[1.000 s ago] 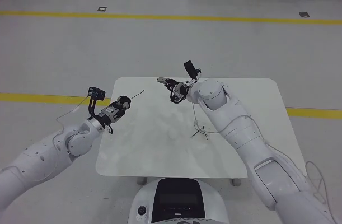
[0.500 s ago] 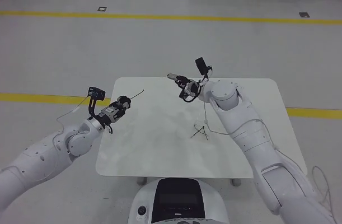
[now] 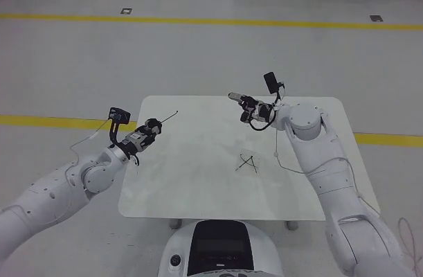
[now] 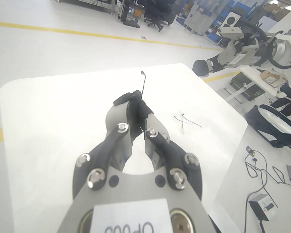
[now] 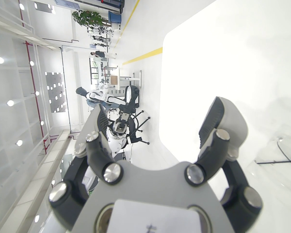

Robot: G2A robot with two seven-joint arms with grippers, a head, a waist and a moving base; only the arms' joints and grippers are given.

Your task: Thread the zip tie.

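Note:
My left gripper (image 3: 153,126) hangs over the table's left edge, shut on a thin black zip tie (image 3: 169,117) whose free end with the small head points toward the table's far side. In the left wrist view the same zip tie (image 4: 143,83) rises from between the closed fingertips of the left gripper (image 4: 138,103). My right gripper (image 3: 237,97) is held high near the far edge, right of centre, open and holding nothing; in its own view the right gripper (image 5: 157,120) shows wide-spread fingers. Loose black zip ties (image 3: 247,163) lie crossed on the table.
The white table (image 3: 197,187) has rounded corners. The crossed loose ties (image 4: 184,121) lie at about the table's middle, partly seen as loose ties (image 5: 285,155) in the right wrist view. Floor with yellow lines surrounds the table.
The right arm has swung to the right along the far edge, its open gripper moving away from the left gripper. The left arm and its zip tie have stayed still.

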